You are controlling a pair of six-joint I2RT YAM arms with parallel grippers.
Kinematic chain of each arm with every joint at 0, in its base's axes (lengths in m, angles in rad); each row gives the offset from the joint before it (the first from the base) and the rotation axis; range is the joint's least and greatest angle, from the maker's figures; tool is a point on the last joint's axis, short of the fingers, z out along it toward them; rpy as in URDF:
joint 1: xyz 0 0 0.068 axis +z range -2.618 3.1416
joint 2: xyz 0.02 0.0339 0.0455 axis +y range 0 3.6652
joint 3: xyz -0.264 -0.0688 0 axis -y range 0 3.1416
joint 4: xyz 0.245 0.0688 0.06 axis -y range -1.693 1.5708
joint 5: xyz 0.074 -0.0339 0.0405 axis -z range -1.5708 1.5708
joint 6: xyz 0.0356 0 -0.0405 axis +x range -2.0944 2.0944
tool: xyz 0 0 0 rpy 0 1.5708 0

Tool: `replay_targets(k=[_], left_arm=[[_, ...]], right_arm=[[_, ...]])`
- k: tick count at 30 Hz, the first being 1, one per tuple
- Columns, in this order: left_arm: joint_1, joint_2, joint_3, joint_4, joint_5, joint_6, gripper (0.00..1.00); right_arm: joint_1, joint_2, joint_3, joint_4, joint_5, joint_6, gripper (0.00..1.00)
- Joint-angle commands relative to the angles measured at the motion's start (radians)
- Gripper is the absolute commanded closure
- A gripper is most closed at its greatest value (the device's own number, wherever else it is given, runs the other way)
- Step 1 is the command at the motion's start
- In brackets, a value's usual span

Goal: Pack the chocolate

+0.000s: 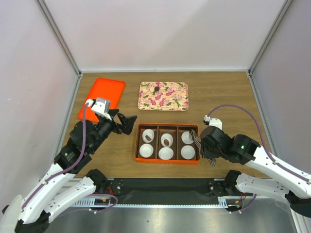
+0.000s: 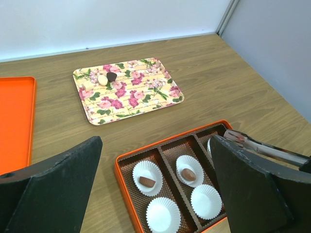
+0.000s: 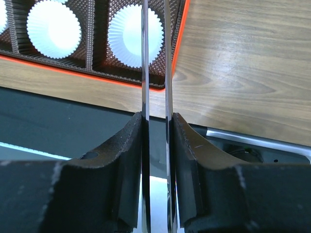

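Observation:
An orange box holds six white paper cups. Two far cups hold a chocolate each. A dark chocolate lies on the floral tray beside a pale piece. My left gripper is open and empty, raised left of the box, and shows in its wrist view. My right gripper is shut on metal tongs. The tong blades stand slightly apart and reach over the box's right compartment. Their tips are out of the right wrist view.
An orange lid lies at the far left, next to the floral tray. The cage walls stand close on both sides. The table's near edge and a black strip lie just below the box.

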Motion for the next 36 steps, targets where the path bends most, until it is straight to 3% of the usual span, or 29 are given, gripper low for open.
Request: replay_targets(k=[1,22,31,36], left_arm=[[-0.003,-0.002,0.007,0.035,0.011,-0.008,0.00],[-0.001,-0.003,0.008,0.033,0.006,-0.002,0.00],[-0.001,-0.014,0.008,0.032,-0.008,0.002,0.00],[-0.001,-0.032,-0.001,0.035,-0.032,0.001,0.00]], right_arm=[[0.010,-0.010,-0.012,0.033,0.035,0.024,0.69],[0.016,0.030,-0.017,0.080,0.038,0.002,0.59],[0.016,0.090,0.178,0.071,0.057,-0.048,0.59],[-0.011,0.208,0.244,0.217,0.095,-0.174,0.58]])
